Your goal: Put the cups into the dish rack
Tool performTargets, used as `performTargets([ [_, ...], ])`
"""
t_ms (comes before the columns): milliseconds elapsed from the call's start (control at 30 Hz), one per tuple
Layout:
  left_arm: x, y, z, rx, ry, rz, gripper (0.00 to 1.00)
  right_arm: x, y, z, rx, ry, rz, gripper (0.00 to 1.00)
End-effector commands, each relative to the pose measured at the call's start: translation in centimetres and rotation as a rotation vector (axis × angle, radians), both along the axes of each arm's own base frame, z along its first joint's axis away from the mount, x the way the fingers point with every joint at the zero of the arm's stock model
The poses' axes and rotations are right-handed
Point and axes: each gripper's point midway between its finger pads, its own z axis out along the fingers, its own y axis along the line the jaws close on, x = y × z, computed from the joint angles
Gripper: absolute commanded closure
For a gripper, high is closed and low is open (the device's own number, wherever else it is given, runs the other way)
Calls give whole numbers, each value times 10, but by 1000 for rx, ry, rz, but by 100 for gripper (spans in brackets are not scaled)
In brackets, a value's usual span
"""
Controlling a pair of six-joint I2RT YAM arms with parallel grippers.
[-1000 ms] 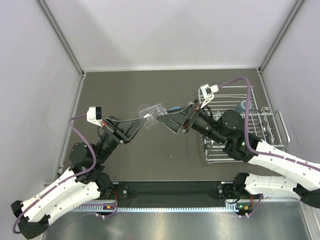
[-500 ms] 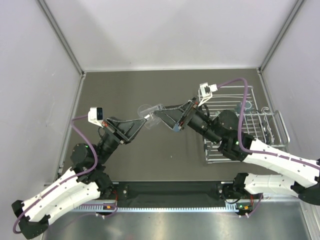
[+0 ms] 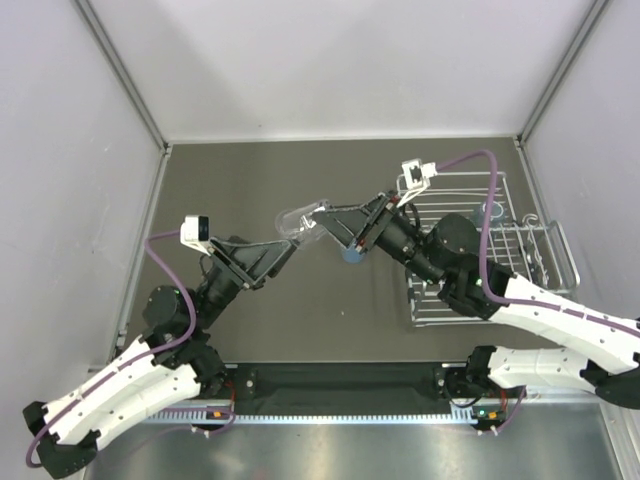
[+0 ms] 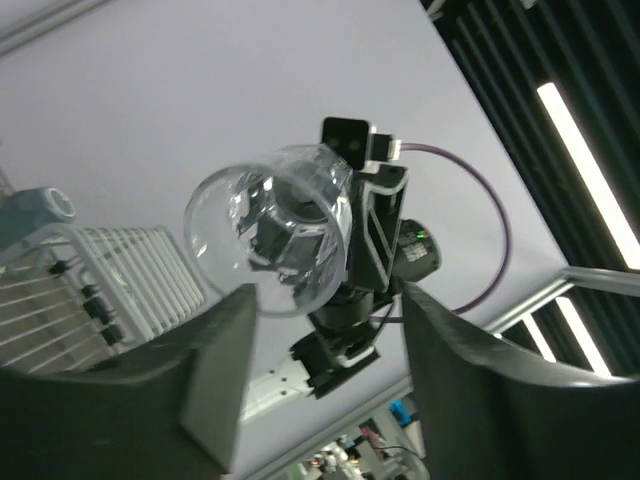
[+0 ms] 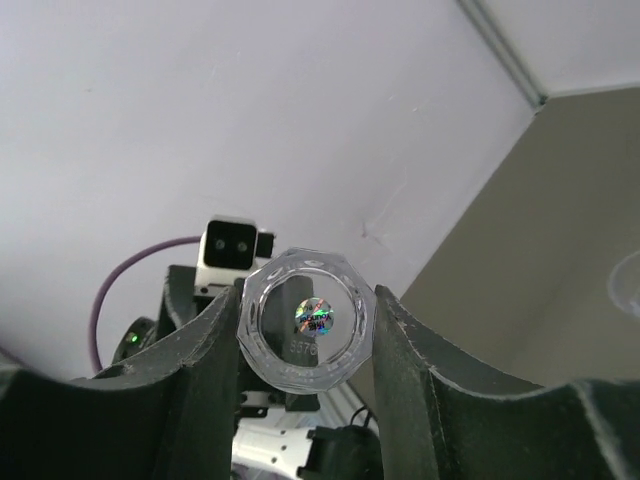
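A clear plastic tumbler [image 5: 305,345], glossy and facet-edged, carries a small holographic foil sticker [image 5: 313,317] on its base. The right gripper [image 5: 305,300] around it has matt black plastic fingers [image 5: 205,360] (faintly grainy). Behind this gripper, the dish rack [image 3: 515,245] is thin silvery metal wire; beneath, the table [image 3: 250,180] looks matt dark grey.

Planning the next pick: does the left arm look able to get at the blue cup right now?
Probably not cleanly. The blue cup sits partly beneath the right end effector, which grips the clear tumbler and crowds the approach. The left end effector is open.
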Motion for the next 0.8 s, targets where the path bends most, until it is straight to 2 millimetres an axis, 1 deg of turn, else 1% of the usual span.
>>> performTargets([
  [0, -4, 5, -2, 29, 8, 7, 30, 10, -26, 35, -3, -58, -130, 100],
  [33, -3, 6, -4, 39, 16, 15, 25, 15, -31, 27, -68, -69, -166, 100],
  [67, -1, 10, -5, 47, 26, 35, 16, 18, -36, 26, -97, -78, -194, 100],
  [100, 1, 9, -15, 86, 44, 45, 13, 27, -47, 33, -108, -82, -262, 100],
  [167, 1, 13, -18, 109, 47, 65, 11, 39, -58, 19, -242, -101, -337, 100],
  [200, 1, 14, -22, 130, 44, 77, 11, 46, -68, 25, -264, -109, -384, 100],
  [233, 2, 14, -28, 154, 53, 81, 11, 56, -78, 24, -321, -125, -446, 100],
  [267, 1, 15, -28, 162, 49, 86, 11, 62, -86, 23, -356, -127, -483, 100],
  [300, 1, 16, -30, 179, 45, 92, 11, 74, -98, 18, -421, -114, -534, 100],
  [333, 1, 16, -35, 199, 48, 96, 11, 82, -109, 17, -463, -118, -584, 100],
  [367, 1, 17, -34, 207, 44, 99, 11, 90, -116, 13, -499, -113, -611, 100],
  [400, 1, 17, -35, 221, 36, 106, 11, 103, -133, 11, -532, -98, -664, 100],
  [467, 0, 18, -36, 242, 33, 111, 11, 118, -149, 7, -589, -97, -720, 100],
  [500, 0, 18, -38, 256, 26, 113, 11, 130, -168, 5, -629, -93, -780, 100],
  [567, 0, 17, -39, 273, 23, 114, 11, 142, -182, 1, -674, -81, -831, 100],
  [600, 0, 17, -40, 282, 17, 113, 11, 154, -195, -4, -714, -65, -873, 100],
  [633, 0, 17, -41, 288, 17, 113, 11, 160, -202, -7, -735, -54, -893, 100],
  [667, 0, 16, -43, 296, 19, 112, 11, 170, -206, -16, -769, -32, -909, 100],
  [700, -1, 16, -43, 299, 16, 110, 11, 178, -217, -15, -778, -14, -945, 100],
  [733, -1, 15, -45, 304, 16, 108, 12, 183, -223, -22, -807, 9, -953, 100],
  [767, -1, 15, -45, 304, 14, 107, 12, 193, -223, -32, -841, 35, -959, 100],
])
